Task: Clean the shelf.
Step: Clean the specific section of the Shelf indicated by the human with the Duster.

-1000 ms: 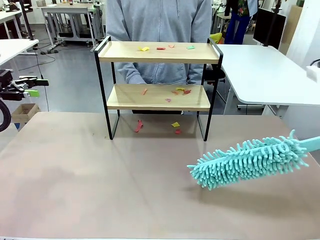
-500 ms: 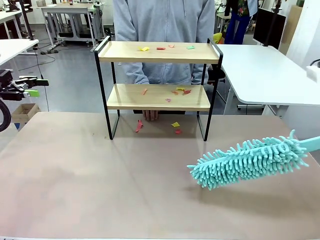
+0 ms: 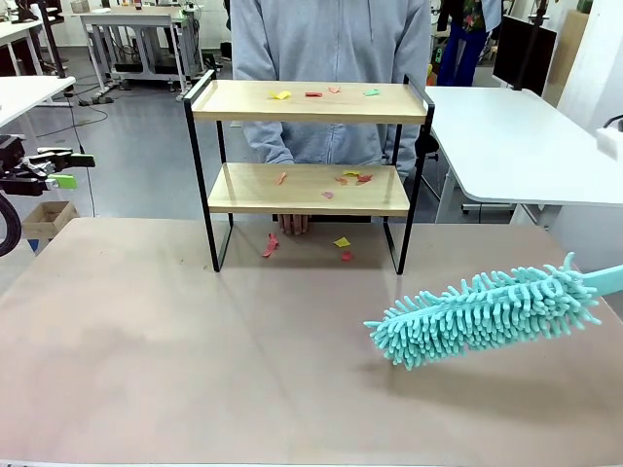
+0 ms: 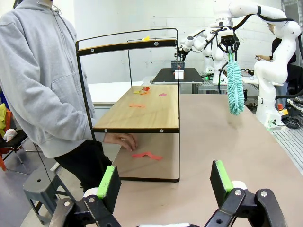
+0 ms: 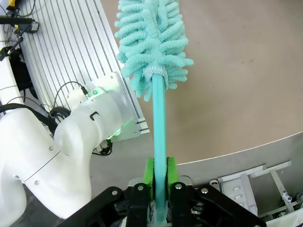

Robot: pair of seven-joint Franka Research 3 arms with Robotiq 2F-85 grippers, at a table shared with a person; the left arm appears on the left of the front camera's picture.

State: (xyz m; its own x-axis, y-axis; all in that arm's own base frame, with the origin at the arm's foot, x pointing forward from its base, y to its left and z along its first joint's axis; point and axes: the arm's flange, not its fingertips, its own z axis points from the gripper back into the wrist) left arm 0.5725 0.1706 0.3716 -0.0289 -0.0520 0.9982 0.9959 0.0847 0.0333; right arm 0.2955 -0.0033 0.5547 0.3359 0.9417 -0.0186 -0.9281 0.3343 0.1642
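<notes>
table (image 3: 146, 341) is carrying the shelf (image 3: 253, 190); scraps (image 3: 313, 94) are lying on both boards (few more sitting on the table underneath).

I count one shelf (image 3: 253, 190) with two wooden boards, one teal duster (image 3: 482, 313) and one person's hand (image 3: 292, 224). I make it four paper scraps (image 3: 280, 95) on the top board, roughly five on the lower, three on the desk (image 3: 195, 370).
</notes>
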